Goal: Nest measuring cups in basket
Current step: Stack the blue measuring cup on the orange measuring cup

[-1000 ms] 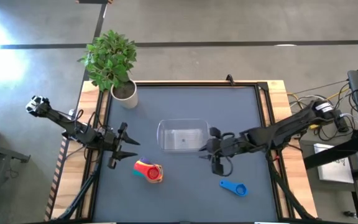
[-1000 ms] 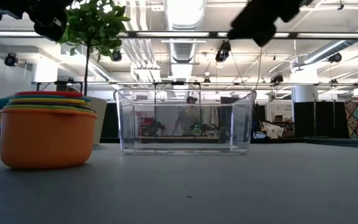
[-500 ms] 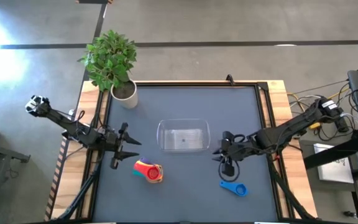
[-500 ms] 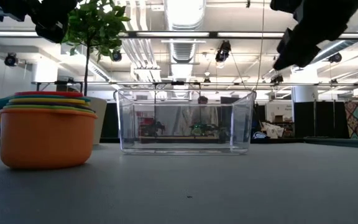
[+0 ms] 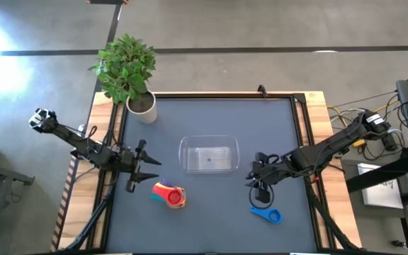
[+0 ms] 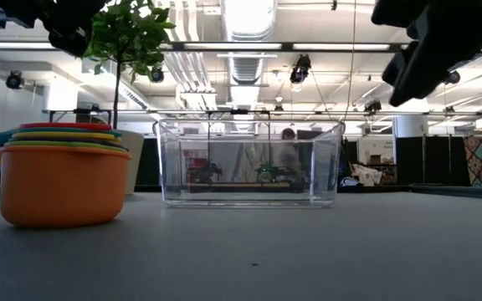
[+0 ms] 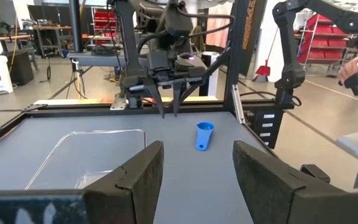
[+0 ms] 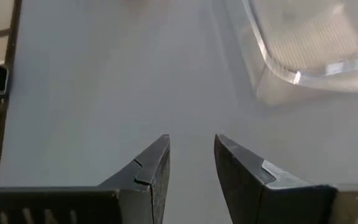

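Observation:
The clear basket (image 5: 209, 154) stands on its base at mid-table, with nothing in it. A nested stack of cups (image 5: 170, 194), orange outermost (image 6: 61, 184), stands near the basket's near-left corner. A single blue cup (image 5: 268, 214) lies apart toward the near right, and shows in the left wrist view too (image 7: 204, 134). My right gripper (image 5: 259, 187) hovers open with a narrow gap between the basket and the blue cup, holding nothing (image 8: 191, 142). My left gripper (image 5: 144, 167) waits open left of the stack (image 7: 197, 152).
A potted plant in a white pot (image 5: 141, 106) stands at the far-left corner. A raised black frame (image 5: 303, 142) borders the dark mat. Bare mat lies in front of the basket and between the stack and the blue cup.
My right gripper has moved from just beside the basket's right end toward the table's right and near edges, ending closer to the blue cup. The cups and basket have stayed where they were.

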Controlling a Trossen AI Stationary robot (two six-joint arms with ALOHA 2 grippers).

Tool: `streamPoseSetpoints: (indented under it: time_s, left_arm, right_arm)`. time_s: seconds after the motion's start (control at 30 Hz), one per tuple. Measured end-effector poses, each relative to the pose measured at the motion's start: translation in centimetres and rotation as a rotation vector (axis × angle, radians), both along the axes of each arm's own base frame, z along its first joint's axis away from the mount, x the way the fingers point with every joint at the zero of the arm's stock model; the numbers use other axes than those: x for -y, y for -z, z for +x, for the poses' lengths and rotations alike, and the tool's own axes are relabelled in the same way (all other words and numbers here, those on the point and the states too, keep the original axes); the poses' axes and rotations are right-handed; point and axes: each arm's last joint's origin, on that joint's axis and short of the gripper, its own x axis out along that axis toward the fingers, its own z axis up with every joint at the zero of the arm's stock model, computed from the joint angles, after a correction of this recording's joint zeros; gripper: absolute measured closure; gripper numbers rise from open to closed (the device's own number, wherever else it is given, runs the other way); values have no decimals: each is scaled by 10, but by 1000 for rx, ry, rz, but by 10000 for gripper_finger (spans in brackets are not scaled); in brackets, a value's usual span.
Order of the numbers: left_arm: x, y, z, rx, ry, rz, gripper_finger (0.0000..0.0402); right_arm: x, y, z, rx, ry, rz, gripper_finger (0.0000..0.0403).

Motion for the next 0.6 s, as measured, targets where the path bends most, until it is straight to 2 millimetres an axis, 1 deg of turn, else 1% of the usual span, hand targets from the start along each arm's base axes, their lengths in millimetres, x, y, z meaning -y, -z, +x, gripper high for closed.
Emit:
streamPoseSetpoints:
  time_s: [0.13, 0.23, 0.33, 0.47, 0.6]
  left_arm:
    - [0, 0, 0, 0, 0, 0, 225]
    - [0, 0, 0, 0, 0, 0, 225]
    - [0, 0, 0, 0, 0, 0, 225]
    - [0, 0, 0, 0, 0, 0, 225]
    - [-1, 0, 0, -1, -22, 6, 225]
  right_arm:
    - [-4, 4, -7, -84, 11, 55, 287]
    - [-10, 7, -14, -137, -1, 64, 290]
    - [-20, 8, -21, -167, -38, 61, 294]
    - [-34, 12, -29, -220, -82, 111, 290]
    - [-48, 22, -33, -279, -80, 117, 285]
